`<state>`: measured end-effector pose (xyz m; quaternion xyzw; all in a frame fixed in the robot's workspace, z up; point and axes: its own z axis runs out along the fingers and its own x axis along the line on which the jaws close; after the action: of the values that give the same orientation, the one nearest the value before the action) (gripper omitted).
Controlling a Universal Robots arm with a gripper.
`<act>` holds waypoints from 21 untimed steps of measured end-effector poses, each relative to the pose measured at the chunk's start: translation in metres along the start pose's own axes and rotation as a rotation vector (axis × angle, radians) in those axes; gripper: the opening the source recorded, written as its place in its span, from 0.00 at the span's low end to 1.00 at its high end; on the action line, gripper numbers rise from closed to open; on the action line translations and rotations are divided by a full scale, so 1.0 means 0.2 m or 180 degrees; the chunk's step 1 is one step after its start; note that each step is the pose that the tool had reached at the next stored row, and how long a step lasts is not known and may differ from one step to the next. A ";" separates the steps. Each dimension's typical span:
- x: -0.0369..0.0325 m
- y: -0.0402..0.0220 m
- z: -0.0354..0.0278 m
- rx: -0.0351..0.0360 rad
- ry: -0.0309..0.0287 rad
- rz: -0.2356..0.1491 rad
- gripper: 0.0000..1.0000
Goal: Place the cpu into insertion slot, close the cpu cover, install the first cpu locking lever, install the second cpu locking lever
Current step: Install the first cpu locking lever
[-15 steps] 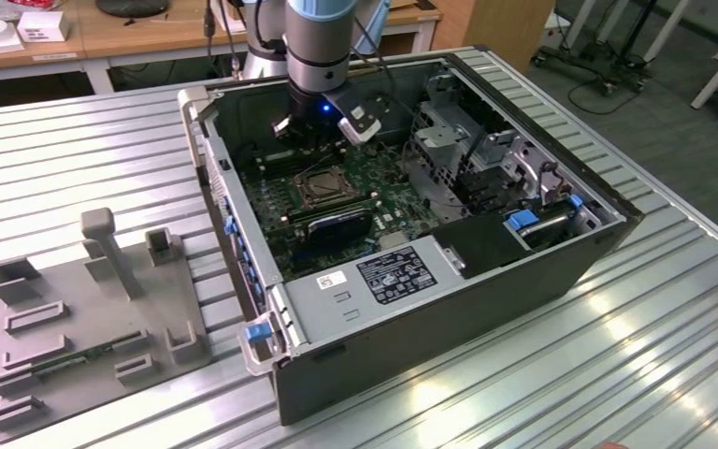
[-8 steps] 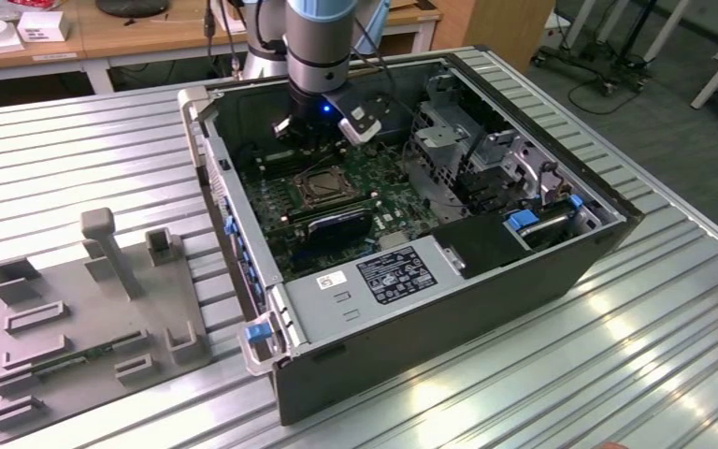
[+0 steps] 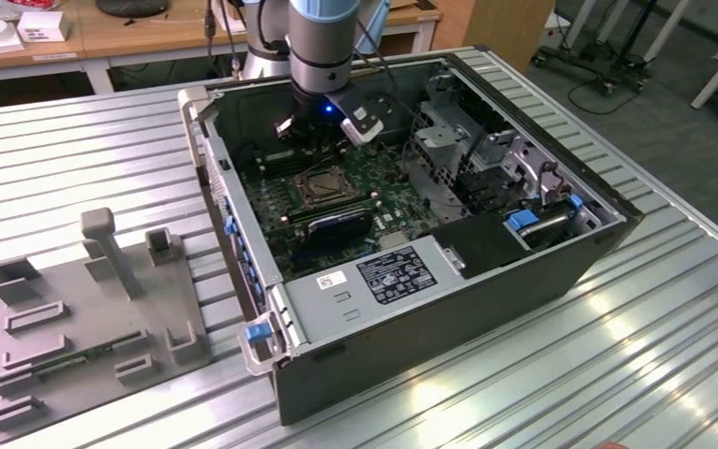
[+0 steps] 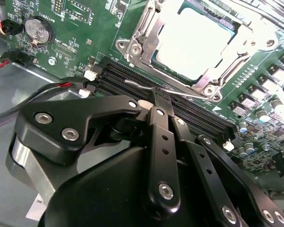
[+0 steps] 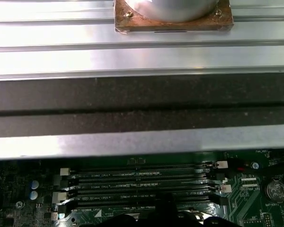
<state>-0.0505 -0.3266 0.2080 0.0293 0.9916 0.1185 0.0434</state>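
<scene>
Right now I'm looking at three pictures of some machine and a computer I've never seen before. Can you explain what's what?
This is one robot arm reaching into an open computer case that lies on a metal table. The exterior view comes from a camera off the arm. Both wrist views come from cameras riding on the arm, close above the green motherboard. In the second wrist view the black gripper has its tip at a thin silvery locking lever next to the cpu, which sits under the closed cpu cover. I cannot tell whether it holds the lever. The first wrist view shows the memory slots. A grey fixture tray lies on the table at the exterior view's left.
</scene>
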 end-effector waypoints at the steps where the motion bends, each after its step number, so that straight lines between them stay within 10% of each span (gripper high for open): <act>1: -0.001 0.000 0.000 0.0000 0.0000 0.0000 0.11; 21: 0.001 -0.005 0.038 0.0001 -0.0003 0.0000 0.11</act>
<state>-0.0501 -0.3258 0.2004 0.0294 0.9916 0.1184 0.0439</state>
